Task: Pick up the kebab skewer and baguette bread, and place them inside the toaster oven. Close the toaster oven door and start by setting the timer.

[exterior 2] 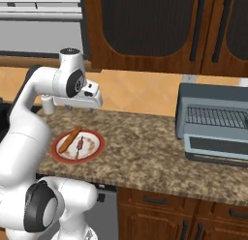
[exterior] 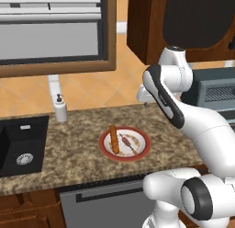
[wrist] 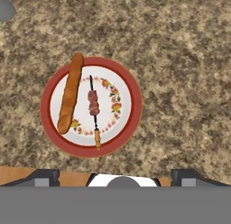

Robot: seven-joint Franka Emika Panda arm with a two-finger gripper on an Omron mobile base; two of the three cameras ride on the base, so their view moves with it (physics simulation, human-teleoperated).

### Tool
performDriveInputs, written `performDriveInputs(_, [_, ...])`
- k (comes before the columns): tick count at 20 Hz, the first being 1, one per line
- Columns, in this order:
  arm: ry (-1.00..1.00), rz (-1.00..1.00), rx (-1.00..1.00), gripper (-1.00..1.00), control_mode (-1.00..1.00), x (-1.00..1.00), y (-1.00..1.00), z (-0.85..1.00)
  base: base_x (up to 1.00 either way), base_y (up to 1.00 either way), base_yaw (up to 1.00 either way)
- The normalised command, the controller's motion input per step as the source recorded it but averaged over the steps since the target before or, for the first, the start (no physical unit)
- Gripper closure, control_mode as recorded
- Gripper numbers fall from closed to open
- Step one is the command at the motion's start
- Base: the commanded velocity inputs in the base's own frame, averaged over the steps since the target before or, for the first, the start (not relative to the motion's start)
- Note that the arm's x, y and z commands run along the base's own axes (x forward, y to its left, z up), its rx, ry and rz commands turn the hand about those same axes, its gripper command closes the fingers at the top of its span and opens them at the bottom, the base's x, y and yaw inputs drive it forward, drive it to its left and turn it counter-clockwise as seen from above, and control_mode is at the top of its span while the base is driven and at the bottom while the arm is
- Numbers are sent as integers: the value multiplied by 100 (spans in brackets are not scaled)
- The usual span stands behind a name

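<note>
Fingers spread wide, holding nothing; gripper hovers above plate | kebab skewer and baguette bread lie side by side on plate, apart | toaster oven well off to right, door down | step: first pick, not begun; next: descend, line jaws across skewer

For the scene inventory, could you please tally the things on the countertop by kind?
Food items: 2, baguette bread and kebab skewer
Plates: 1, red-rimmed plate
Appliances: 1, toaster oven
Soap dispensers: 1, soap dispenser
Total: 5
</note>
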Motion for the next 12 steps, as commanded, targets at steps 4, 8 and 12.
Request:
performDriveInputs(4, [0, 0, 0, -100, 100, 0, 0, 0, 0, -46, 0])
performDriveInputs(8, [0, 0, 0, -100, 100, 0, 0, 0, 0, -45, 0])
performDriveInputs(12, [0, 0, 0, -100, 100, 0, 0, 0, 0, -50, 0])
